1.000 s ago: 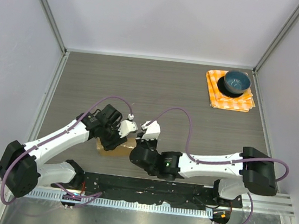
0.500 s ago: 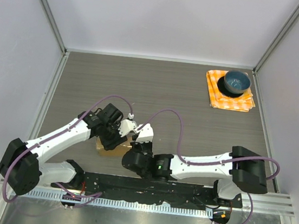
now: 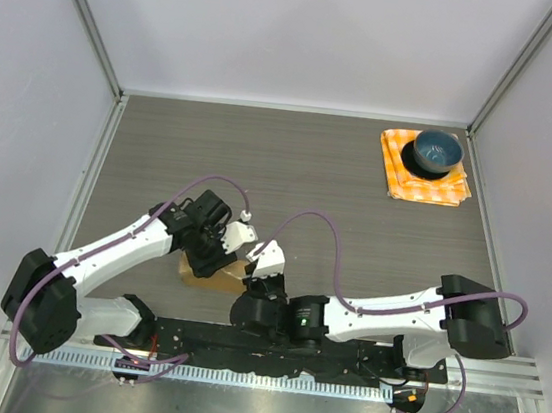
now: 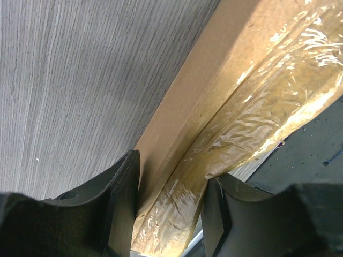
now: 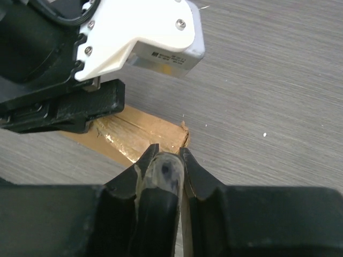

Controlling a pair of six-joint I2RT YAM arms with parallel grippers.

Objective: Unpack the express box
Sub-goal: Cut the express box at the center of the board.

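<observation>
The left claw (image 4: 172, 170) straddles one edge of the express box (image 4: 203, 85), a dark finger (image 4: 120, 201) pressed to the plain brown cardboard and the other against the wrinkled glossy tape (image 4: 268, 91) that runs along the carton. Left of the box lies the grey wood-grain desk (image 4: 75, 80); at far right there is a dark surface.

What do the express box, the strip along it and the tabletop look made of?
express box: matte brown cardboard, plain dull face.
strip: probably clear plastic tape, glossy and wrinkled.
tabletop: grey wood-grain surface, perhaps laminate, fine straight streaks.
</observation>
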